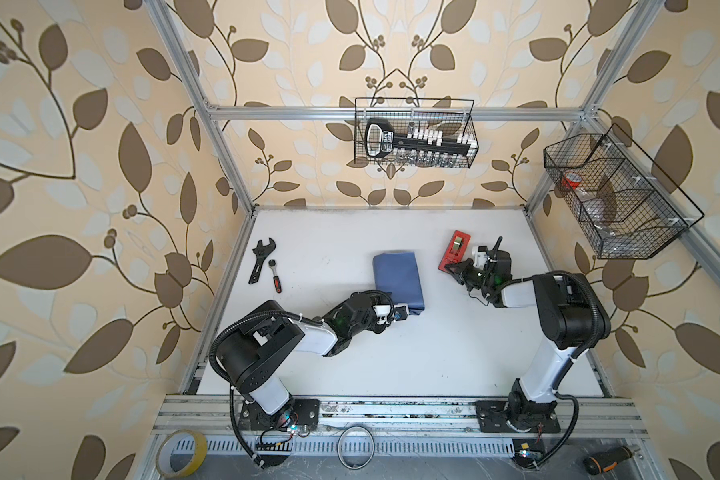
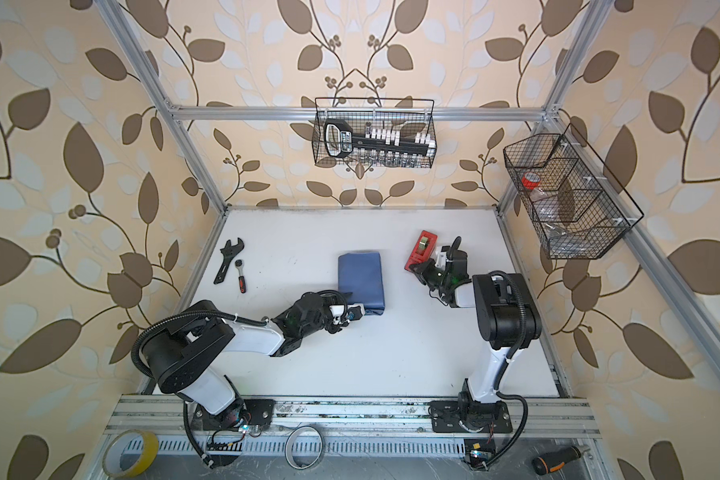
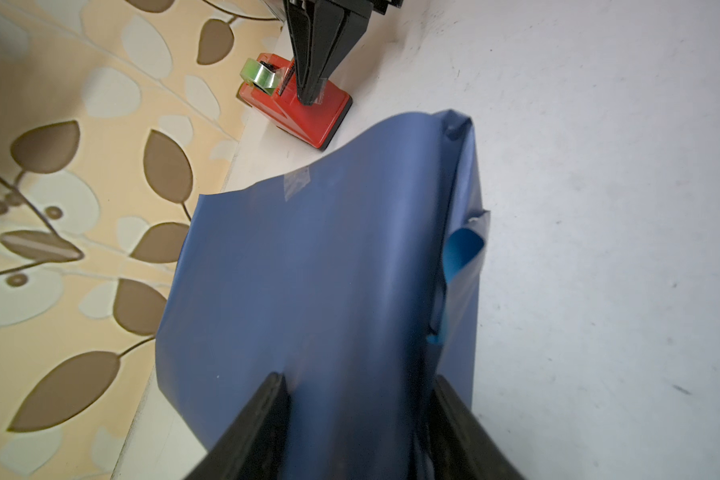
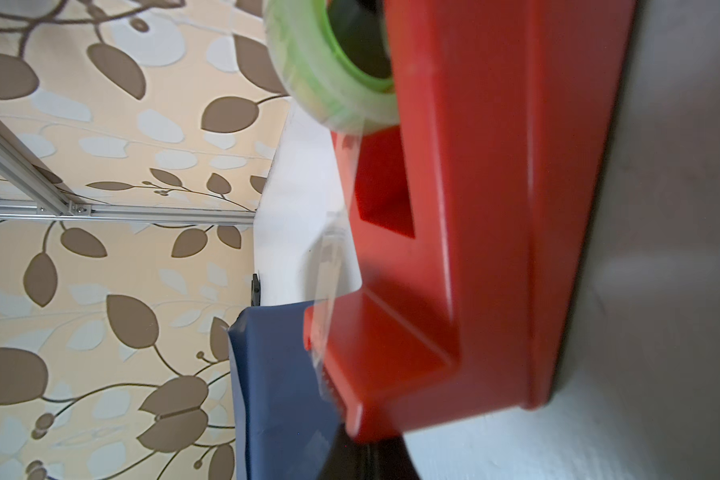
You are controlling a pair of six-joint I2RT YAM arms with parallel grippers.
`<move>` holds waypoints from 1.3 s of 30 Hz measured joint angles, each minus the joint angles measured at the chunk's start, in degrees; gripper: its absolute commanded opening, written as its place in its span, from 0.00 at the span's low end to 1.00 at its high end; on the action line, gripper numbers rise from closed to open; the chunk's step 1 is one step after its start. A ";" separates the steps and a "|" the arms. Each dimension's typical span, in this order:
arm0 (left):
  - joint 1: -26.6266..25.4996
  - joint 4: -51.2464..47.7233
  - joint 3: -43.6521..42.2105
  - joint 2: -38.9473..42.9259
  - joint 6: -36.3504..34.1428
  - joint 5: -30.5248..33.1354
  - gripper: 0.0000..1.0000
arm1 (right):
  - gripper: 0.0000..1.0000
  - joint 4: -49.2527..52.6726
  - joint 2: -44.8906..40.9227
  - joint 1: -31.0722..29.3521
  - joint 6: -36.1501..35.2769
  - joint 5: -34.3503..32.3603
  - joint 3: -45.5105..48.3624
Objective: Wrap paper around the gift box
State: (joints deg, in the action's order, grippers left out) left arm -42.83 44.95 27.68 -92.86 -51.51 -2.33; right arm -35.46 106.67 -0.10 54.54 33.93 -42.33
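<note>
Left gripper (image 1: 406, 312) closed across the near end of the paper (image 1: 398, 278), fingers (image 3: 262, 419) either side of the bundle, dark face outward; parcel lay about mid-table (image 1: 329, 249); the gift box itself was hidden inside the wrap, not seen in any view.

Right gripper (image 3: 308, 95) had its jaws pressed together at the cutter end of the red tape dispenser (image 1: 454, 249); a clear tape strip (image 4: 333, 257) ran from the green roll (image 4: 333, 62) down toward the cutter; whether its free end sat in my pinch I could not tell.

Risks, as I judged them:
- the dispenser looked light and unanchored, so a pull might drag or tip it rather than feed tape
- a strip torn crooked could curl and stick to my own fingertips
- one taped tab (image 3: 298, 183) showed on the wrap, yet a light-blue flap (image 3: 462, 249) curled loose at the side; any slackening on the left might let the wrap spring open
- squeezing harder there could crease the sheet
</note>
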 measured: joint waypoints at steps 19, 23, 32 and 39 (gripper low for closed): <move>0.00 0.00 0.00 0.00 0.00 0.00 0.54 | 0.00 11.89 -5.27 -1.09 -7.54 -5.07 2.40; 0.00 -0.02 0.02 0.00 0.00 0.02 0.54 | 0.00 12.24 -16.39 -4.59 -11.52 -5.57 6.93; -0.02 -0.26 0.33 -0.13 0.02 0.39 0.54 | 0.00 11.56 -33.77 -18.16 -19.87 -5.27 17.88; -0.17 -0.39 0.59 -0.31 0.02 1.11 0.54 | 0.00 11.28 -36.89 -23.98 -23.41 -4.00 22.29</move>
State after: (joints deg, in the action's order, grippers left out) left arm -43.00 44.56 28.27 -93.17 -51.48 -1.21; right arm -24.18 69.78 -24.08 31.14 29.93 -20.03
